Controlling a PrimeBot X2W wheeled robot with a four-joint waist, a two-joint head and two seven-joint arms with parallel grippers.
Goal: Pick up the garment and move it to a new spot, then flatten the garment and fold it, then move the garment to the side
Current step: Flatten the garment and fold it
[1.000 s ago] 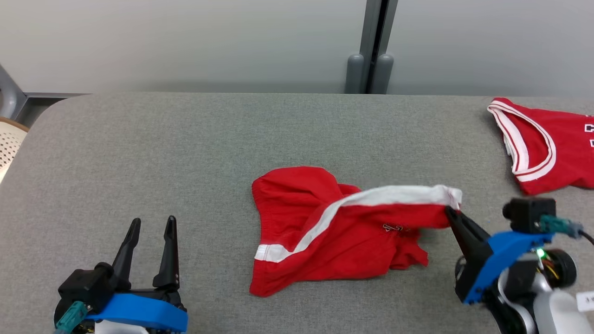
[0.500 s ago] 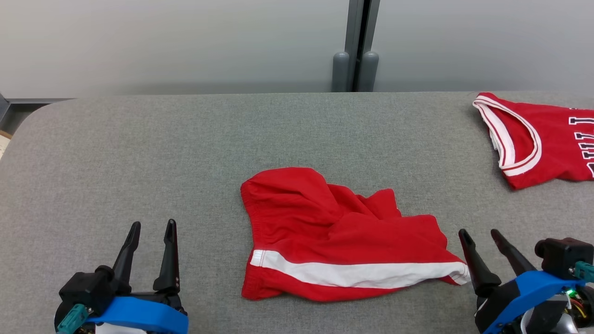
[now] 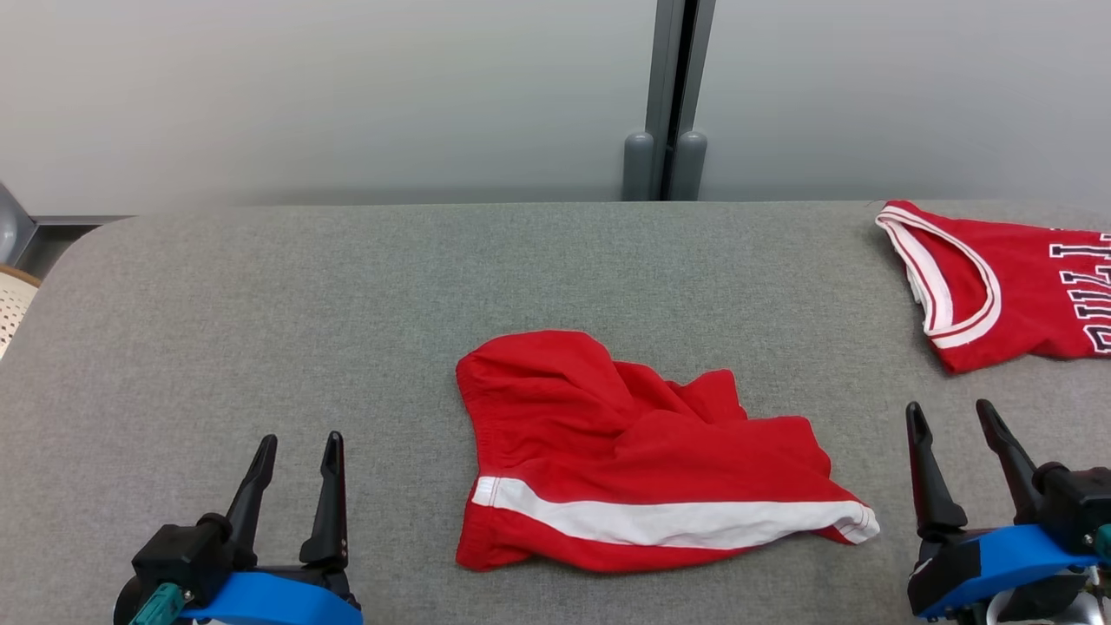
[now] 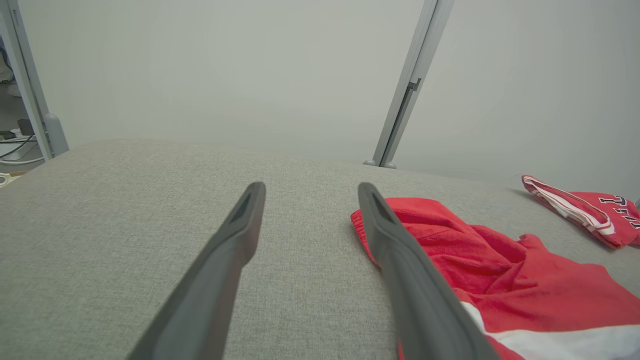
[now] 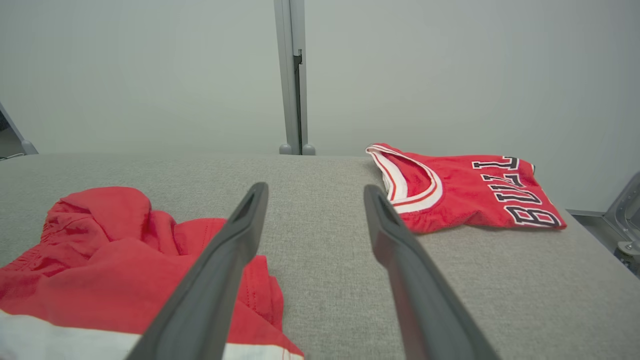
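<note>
Both pairs of jaws are standing released, gripping nothing. The left gripper [image 3: 301, 437] is hovering at the near left, well apart from the red shorts [image 3: 642, 460]. The right gripper [image 3: 948, 405] is hovering at the near right, just beside their right tip. The red shorts are lying crumpled mid-table, their long axis running left to right, the elastic waistband facing left, the leg hem pointing right and a white stripe running along the near side. A red jersey [image 3: 998, 286] is lying at the far right of the grey table [image 3: 260, 304].
</note>
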